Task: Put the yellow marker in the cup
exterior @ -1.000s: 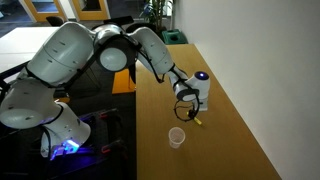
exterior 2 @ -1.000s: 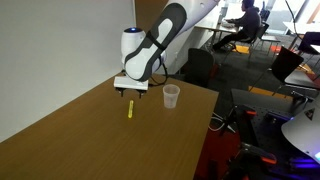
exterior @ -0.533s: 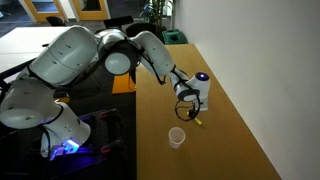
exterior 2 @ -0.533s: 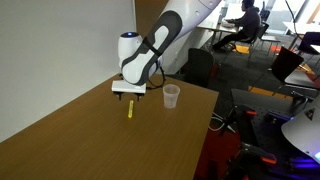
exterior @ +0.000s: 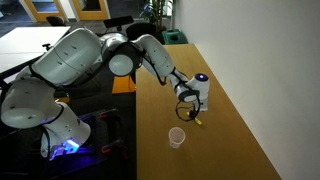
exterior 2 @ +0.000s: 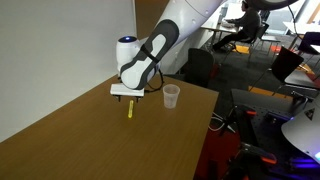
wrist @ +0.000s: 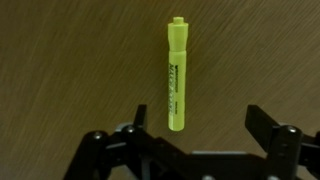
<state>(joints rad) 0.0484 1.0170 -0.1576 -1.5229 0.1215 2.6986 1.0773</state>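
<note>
The yellow marker (wrist: 176, 75) lies flat on the wooden table, seen from above in the wrist view with its cap pointing away from me. It also shows in both exterior views (exterior: 198, 120) (exterior 2: 129, 108). My gripper (wrist: 198, 118) is open and hangs just above the marker's near end; the marker sits close to one finger, not gripped. In the exterior views the gripper (exterior: 187, 111) (exterior 2: 128, 96) is right over the marker. The small translucent cup (exterior: 177, 137) (exterior 2: 171, 96) stands upright on the table a short way from the marker, apart from the gripper.
The wooden table (exterior: 225, 130) (exterior 2: 100, 140) runs along a white wall (exterior 2: 50, 50). Its edge drops to an office floor with chairs, desks and the arm's base (exterior: 60, 130). A person sits at a desk in the background (exterior 2: 243, 15).
The gripper has shifted slightly sideways and lower over the marker. The marker and the cup have not moved.
</note>
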